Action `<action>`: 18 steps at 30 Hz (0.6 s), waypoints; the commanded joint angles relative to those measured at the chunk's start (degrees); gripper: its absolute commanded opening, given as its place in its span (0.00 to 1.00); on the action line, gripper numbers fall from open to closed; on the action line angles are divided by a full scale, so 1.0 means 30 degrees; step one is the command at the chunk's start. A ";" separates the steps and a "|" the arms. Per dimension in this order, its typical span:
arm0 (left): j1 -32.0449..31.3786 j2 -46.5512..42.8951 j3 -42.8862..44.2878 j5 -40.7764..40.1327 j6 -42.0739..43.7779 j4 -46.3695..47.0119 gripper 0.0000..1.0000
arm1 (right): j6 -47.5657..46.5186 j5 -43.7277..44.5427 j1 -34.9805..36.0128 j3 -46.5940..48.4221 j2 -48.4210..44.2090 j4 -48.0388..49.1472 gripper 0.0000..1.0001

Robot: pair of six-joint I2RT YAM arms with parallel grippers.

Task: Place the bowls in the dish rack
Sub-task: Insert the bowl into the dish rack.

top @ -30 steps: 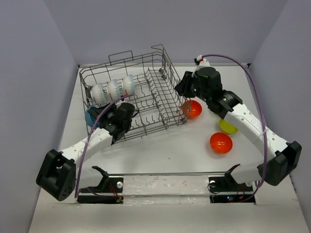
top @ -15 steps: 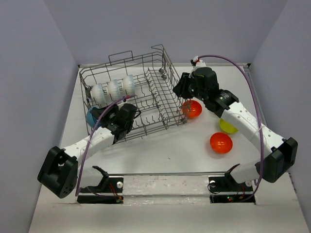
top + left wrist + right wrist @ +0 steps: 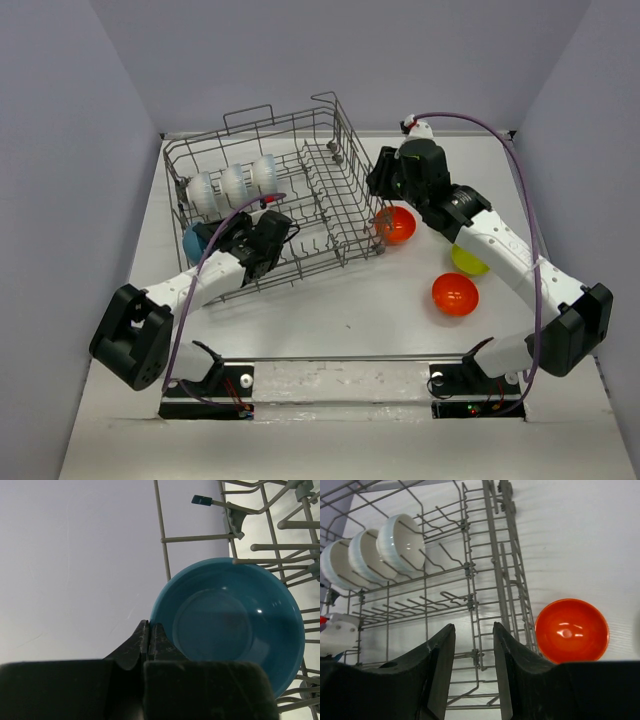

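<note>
White table [image 3: 350, 310], dish rack [image 3: 352, 200] (three white bowls [image 3: 235, 183])

Your pale counter [image 3: 340, 310] carried the dish rack [image 3: 355, 190] on its far left half, set askew to the edges. An orange-red bowl [image 3: 397, 225] lay just beside the rack's right wall. A second orange-red bowl [image 3: 455, 294] sat nearer you, apart from it, with a yellow-green bowl [image 3: 468, 263] between them. A blue bowl [image 3: 194, 241] rested at the rack's near left corner against the wires; you could not tell which side of them.
</note>
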 commanded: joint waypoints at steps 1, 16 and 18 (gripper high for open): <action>-0.0058 0.0117 0.0637 0.0539 -0.0905 -0.0846 0.00 | -0.0676 0.3011 0.0181 0.0327 -0.0530 -0.0086 0.43; -0.0116 -0.0059 0.0550 0.0715 -0.0906 -0.0729 0.00 | -0.0500 0.3277 0.0181 -0.1255 -0.0090 0.0264 0.43; -0.0116 -0.0030 0.0549 0.0686 -0.0906 -0.0729 0.00 | -0.0412 0.3190 0.0181 -0.1634 -0.0060 0.0352 0.41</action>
